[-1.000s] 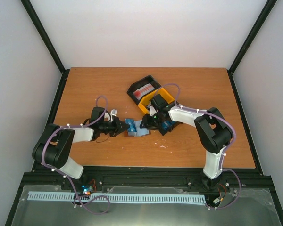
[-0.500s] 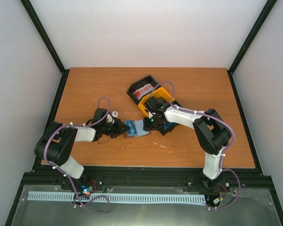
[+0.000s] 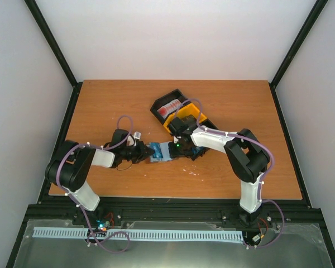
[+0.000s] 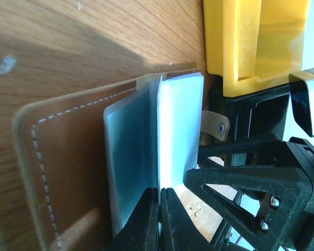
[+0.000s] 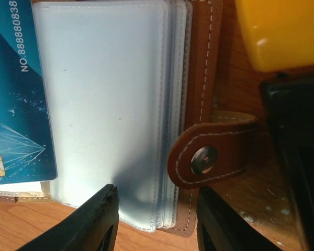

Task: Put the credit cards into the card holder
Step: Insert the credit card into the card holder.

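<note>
Lying open: brown white-stitched card holder (image 5: 201,63), clear sleeves (image 5: 110,115), snap tab (image 5: 206,157).

The card holder (image 3: 161,152) lies open on the counter (image 3: 111,100), near its middle. The left hand (image 3: 149,151) is at the holder's left edge, and the right hand (image 3: 173,148) is above its right half. Three bins run from the holder's right side toward the far edge. The nearest bin (image 5: 298,157) is just beside the snap tab (image 5: 209,157), with the middle bin (image 3: 185,115) behind it. The farthest bin (image 3: 156,106) holds a row of credit cards (image 3: 171,107). One card (image 5: 15,94) lies at the holder's left half, beside the stacked sleeves (image 5: 104,104).
</note>
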Robot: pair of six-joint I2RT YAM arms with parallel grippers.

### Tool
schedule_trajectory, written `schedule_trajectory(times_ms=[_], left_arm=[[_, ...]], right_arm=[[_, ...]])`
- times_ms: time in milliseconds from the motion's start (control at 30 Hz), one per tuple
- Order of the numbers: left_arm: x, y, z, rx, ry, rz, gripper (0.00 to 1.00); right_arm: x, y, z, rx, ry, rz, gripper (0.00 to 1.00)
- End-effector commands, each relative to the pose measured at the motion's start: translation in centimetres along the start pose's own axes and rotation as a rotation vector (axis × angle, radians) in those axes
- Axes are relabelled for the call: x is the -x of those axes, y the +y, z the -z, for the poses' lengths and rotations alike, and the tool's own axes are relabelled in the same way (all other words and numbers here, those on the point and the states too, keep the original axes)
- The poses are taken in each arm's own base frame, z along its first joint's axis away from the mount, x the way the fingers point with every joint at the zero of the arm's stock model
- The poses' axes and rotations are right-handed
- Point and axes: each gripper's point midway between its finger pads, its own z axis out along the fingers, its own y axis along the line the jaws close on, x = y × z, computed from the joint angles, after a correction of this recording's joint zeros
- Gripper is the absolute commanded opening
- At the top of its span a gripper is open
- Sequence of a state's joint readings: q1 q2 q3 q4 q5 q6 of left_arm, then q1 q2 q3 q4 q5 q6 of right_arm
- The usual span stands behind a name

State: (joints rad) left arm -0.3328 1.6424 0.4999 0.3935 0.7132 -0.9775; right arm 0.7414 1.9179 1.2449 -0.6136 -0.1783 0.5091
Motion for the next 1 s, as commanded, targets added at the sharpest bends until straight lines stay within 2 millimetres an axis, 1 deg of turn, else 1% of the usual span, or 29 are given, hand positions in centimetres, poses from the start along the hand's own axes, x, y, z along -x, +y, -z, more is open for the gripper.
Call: schedule_trajectory(times_ms=[0, 167, 533, 767, 967], left_arm=[[-0.4, -0.4, -0.2, -0.044, 0.006, -0.025, 0.01], [-0.7, -0.5, -0.2, -0.071, 0.008, -0.022, 0.01], [-1.2, 0.6, -0.8, -0.074, 0.017, 0.039, 0.01], [-0.9, 0.3, -1.3, -0.07, 0.018, 0.031, 0.01], [-1.3, -0.1, -2.0, -0.049, 0.048, -0.005, 0.01]], right_arm=[[-1.0, -0.1, -1.5, -0.02, 0.043, -0.002, 0.41], [-1.4, -0.1, -1.8, -0.015, 0.064, -0.028, 0.4], [-1.7, 0.4, -2.2, 0.018, 0.082, -0.064, 0.38], [-1.7, 0.8, -2.3, 0.037, 0.089, -0.067, 0.38], [-1.7, 0.8, -2.5, 0.038, 0.093, -0.067, 0.38]])
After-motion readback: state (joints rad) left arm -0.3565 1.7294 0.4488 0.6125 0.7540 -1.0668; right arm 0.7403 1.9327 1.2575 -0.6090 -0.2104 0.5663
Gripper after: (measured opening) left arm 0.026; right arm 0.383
